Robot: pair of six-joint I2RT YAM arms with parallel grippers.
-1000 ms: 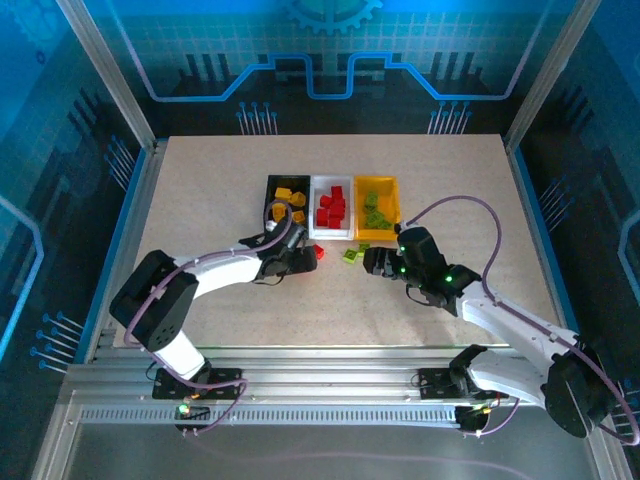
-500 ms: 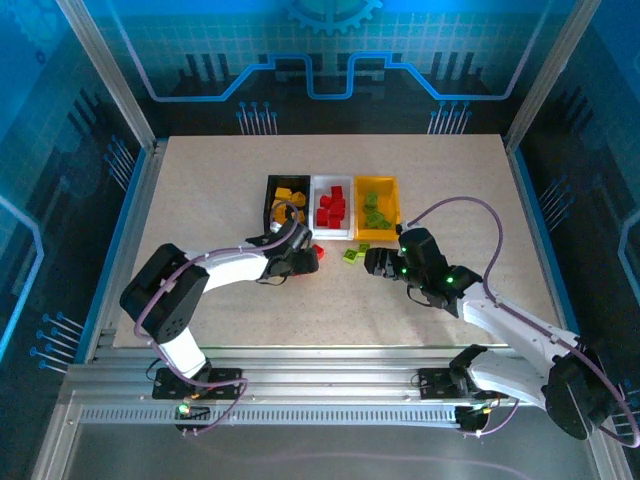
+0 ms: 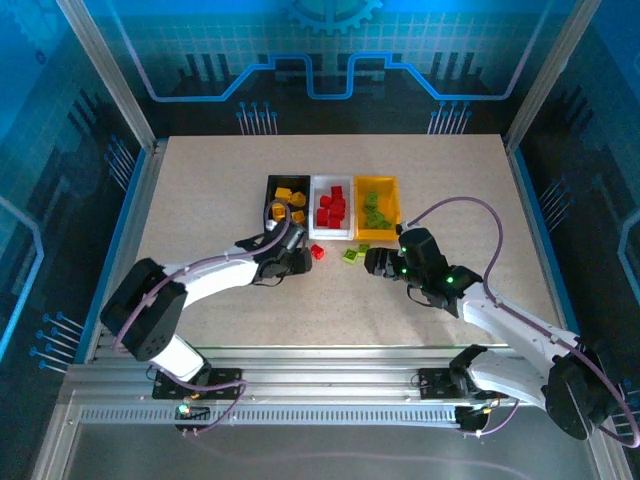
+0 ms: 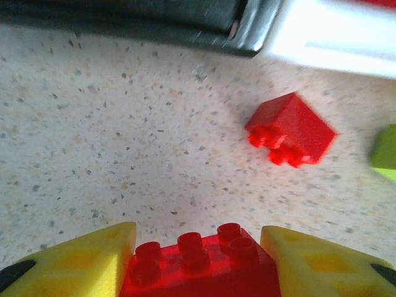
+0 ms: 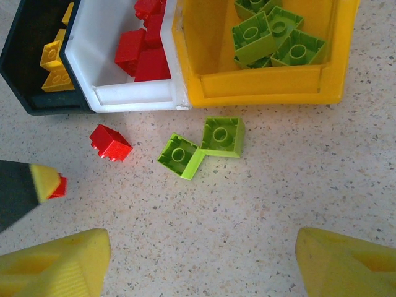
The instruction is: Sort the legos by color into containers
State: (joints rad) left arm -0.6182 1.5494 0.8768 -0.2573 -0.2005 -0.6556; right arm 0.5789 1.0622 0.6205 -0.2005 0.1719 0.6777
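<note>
Three bins stand in a row: black [image 3: 269,200] with yellow-orange bricks, white [image 3: 330,234] with red bricks, yellow-orange [image 3: 397,205] with lime green bricks. On the table in front of them lie a loose red brick [image 3: 317,251] [image 5: 110,143] [image 4: 291,129] and two green bricks [image 5: 181,156] [image 5: 223,136]. My left gripper [image 3: 295,262] [image 4: 198,238] is low over the table, just left of the loose red brick, and shut on another red brick [image 4: 198,263]. My right gripper [image 3: 372,262] [image 5: 201,247] is open, empty, and a little short of the green bricks.
The black bin's corner [image 4: 185,25] and the white bin's front wall [image 4: 334,37] rise just beyond my left gripper. One left finger [image 5: 25,185] shows at the left of the right wrist view. Bare speckled tabletop [image 3: 200,190] spreads around the bins inside the framed enclosure.
My left gripper, which was open half a second ago, has closed on its red brick. The right arm has not moved.
</note>
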